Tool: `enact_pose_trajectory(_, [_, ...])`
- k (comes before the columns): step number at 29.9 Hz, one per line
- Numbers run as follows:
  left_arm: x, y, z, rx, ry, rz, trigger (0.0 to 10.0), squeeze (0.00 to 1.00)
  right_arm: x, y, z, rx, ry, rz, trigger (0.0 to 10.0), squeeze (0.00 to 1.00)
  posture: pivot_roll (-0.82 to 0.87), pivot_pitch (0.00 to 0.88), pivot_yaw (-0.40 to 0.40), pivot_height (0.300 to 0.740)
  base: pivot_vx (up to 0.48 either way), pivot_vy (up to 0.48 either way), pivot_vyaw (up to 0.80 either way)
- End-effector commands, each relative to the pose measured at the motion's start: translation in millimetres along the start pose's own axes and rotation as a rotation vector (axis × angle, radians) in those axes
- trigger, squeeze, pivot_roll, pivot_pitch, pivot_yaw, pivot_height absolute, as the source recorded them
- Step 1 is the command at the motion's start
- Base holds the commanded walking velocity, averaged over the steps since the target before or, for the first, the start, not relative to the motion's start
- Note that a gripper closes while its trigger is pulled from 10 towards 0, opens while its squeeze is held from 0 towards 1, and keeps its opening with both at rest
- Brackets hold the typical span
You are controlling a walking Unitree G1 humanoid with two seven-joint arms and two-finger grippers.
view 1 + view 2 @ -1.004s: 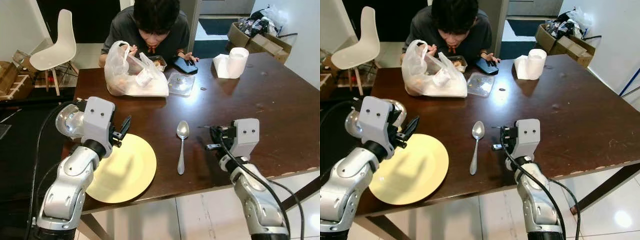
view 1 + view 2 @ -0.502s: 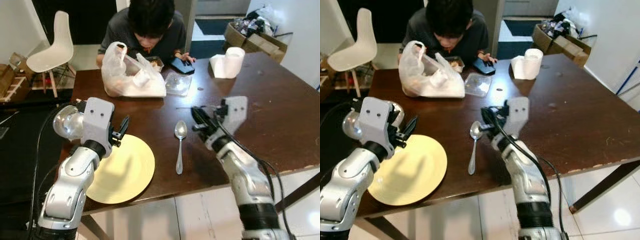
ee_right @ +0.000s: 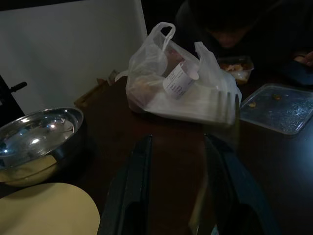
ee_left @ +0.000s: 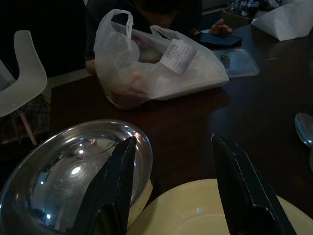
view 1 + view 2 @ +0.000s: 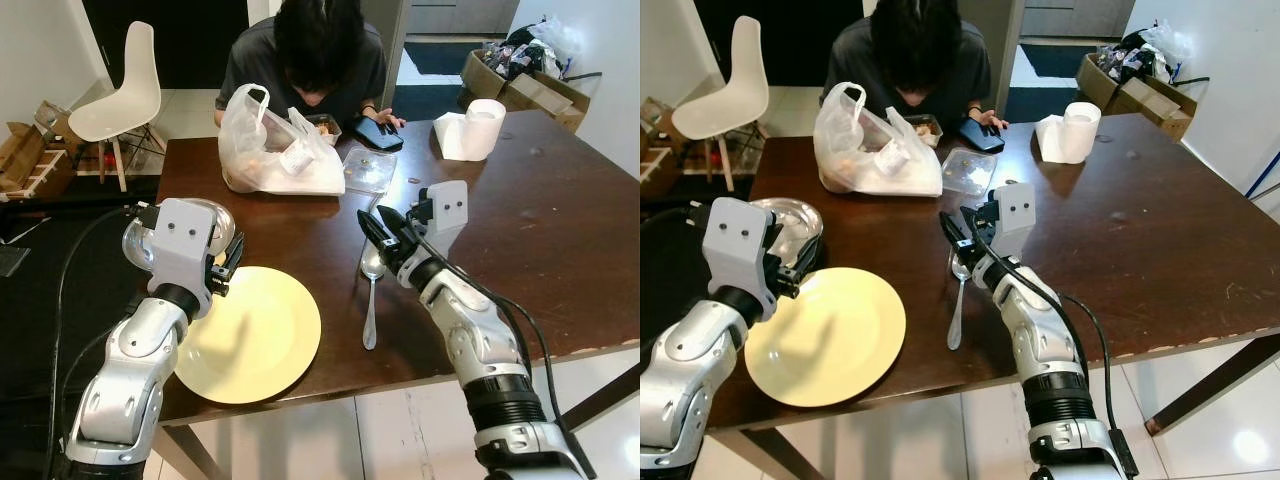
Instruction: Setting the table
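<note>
A pale yellow plate [image 5: 255, 335] lies at the near left edge of the dark wooden table [image 5: 560, 230]. A steel bowl [image 5: 212, 216] sits just behind it, its rim over the plate's edge. My left gripper [image 5: 226, 262] hovers open above the plate's far rim, next to the bowl [image 4: 73, 171]. A metal spoon [image 5: 370, 310] lies right of the plate, handle toward me. Directly over the spoon's bowl end, my right gripper [image 5: 381, 236] stands open, fingers [image 3: 139, 181] apart and pointing across the table.
A person [image 5: 320, 40] sits at the far side, eating. Before them lie a white plastic bag [image 5: 280, 160], a clear lid [image 5: 365, 170] and a dark phone [image 5: 378, 132]. A paper roll [image 5: 470, 130] stands far right. A white chair [image 5: 125, 90] is on the floor at left.
My right arm has swung left from beside the spoon's handle to over its bowl end. The camera shifted slightly. The left gripper has barely moved.
</note>
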State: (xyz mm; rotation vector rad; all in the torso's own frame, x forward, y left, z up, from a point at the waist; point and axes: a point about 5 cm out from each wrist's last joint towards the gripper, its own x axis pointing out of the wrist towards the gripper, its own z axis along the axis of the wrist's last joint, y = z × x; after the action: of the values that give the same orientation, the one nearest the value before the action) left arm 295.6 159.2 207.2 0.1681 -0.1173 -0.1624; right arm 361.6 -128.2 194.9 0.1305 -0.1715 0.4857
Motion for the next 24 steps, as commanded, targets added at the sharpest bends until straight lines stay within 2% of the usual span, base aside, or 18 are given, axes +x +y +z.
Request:
enact_pose_trajectory(1, [1.6, -0.8, -2, -0.008, 0.012, -0.004, 10.0, 0.0, -4.7, -3.8, 1, -0.003, -0.021, -0.003, 10.0, 0.0, 0.06, 0.003, 0.092, 0.74, 0.0, 0.0, 0.0])
enact_pose_trajectory(13, [2.7, -4.0, -3, -0.016, 0.013, -0.014, 10.0, 0.0, -8.5, 4.9, 6, -0.015, -0.058, 0.022, 10.0, 0.0, 0.04, 0.003, 0.093, 0.74, 0.0, 0.0, 0.0])
enact_pose_trajectory(24, [1.6, -7.9, -3, -0.023, 0.009, -0.019, 10.0, 0.0, -20.3, 6.1, 8, -0.027, -0.079, -0.03, 10.0, 0.0, 0.03, 0.005, 0.086, 0.74, 0.0, 0.0, 0.0])
